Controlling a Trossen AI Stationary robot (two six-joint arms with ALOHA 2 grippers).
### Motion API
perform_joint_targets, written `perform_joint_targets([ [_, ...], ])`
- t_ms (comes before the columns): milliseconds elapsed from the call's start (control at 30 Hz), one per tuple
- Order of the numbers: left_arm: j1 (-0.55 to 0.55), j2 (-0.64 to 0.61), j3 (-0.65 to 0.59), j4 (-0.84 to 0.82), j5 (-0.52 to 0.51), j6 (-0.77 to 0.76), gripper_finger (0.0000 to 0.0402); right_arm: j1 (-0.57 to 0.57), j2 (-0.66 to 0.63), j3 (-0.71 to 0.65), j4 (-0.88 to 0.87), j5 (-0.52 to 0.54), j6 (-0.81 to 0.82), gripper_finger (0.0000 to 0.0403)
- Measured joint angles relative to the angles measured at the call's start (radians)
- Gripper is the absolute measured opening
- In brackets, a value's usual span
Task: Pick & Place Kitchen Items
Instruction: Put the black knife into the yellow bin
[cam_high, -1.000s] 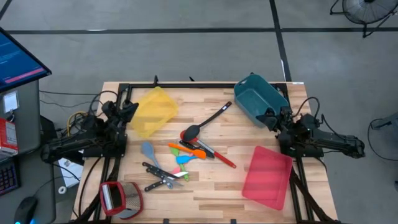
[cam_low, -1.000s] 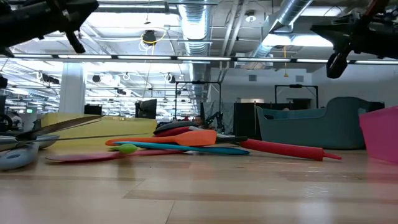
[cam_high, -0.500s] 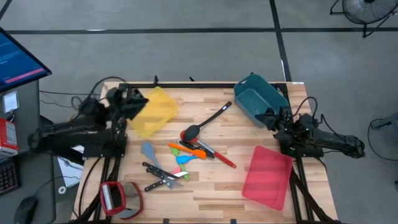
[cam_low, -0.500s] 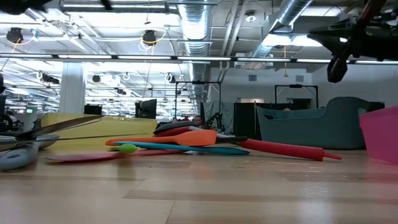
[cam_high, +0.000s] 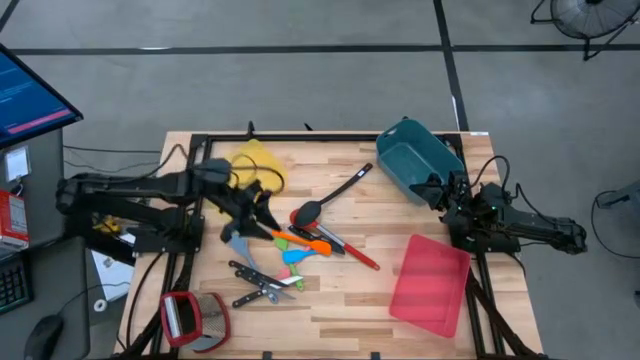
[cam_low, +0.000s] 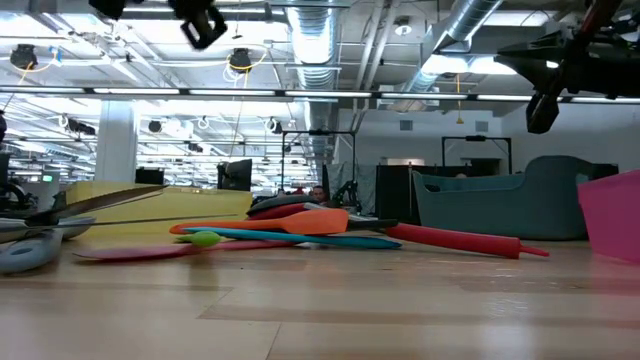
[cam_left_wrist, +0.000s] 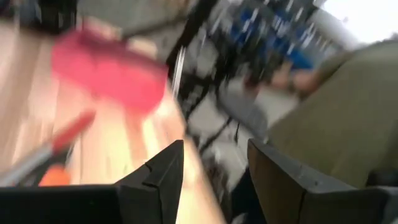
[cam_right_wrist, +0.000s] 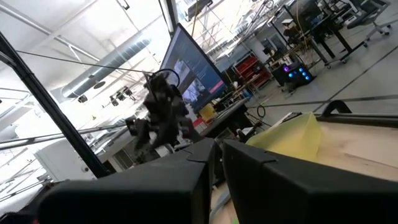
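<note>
The left gripper (cam_high: 262, 205) hangs with fingers parted and empty over the plastic utensils (cam_high: 300, 242) heaped mid-table on pale planks. The right gripper (cam_high: 437, 190), fingers nearly together, waits beside the glossy teal bin (cam_high: 415, 155).

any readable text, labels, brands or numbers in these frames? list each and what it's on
None can be read.
Blue monitor left of the table: screen content with a pink bar, too small to read.
Large screen in the right wrist view: bright patches, too blurred to read.
Red box at the left edge: white markings, illegible.
No visible print on the yellow bin, teal bin, pink bin or the utensils.
</note>
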Motion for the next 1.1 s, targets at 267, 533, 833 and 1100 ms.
perform_joint_targets([
  [267,-0.167,0.078,0.0,-0.272,-0.188,0.182,0.0161,0.0,0.0,0.0,-0.003,0.0,0.0,0.0033],
  [533,-0.355,0.195,0.0,-0.3,-0.399,0.201,0.0162,0.0,0.0,0.0,-0.003,0.0,0.027,0.0033],
  [833,-0.451,0.308,0.0,-0.302,-0.57,0.152,0.0188,-0.002,0.0,0.0,-0.1,0.003,0.025,0.0036],
  [1100,-0.454,0.391,0.0,-0.298,-0.621,0.145,0.022,-0.002,0.0,0.0,-0.108,0.003,0.026,0.0036],
])
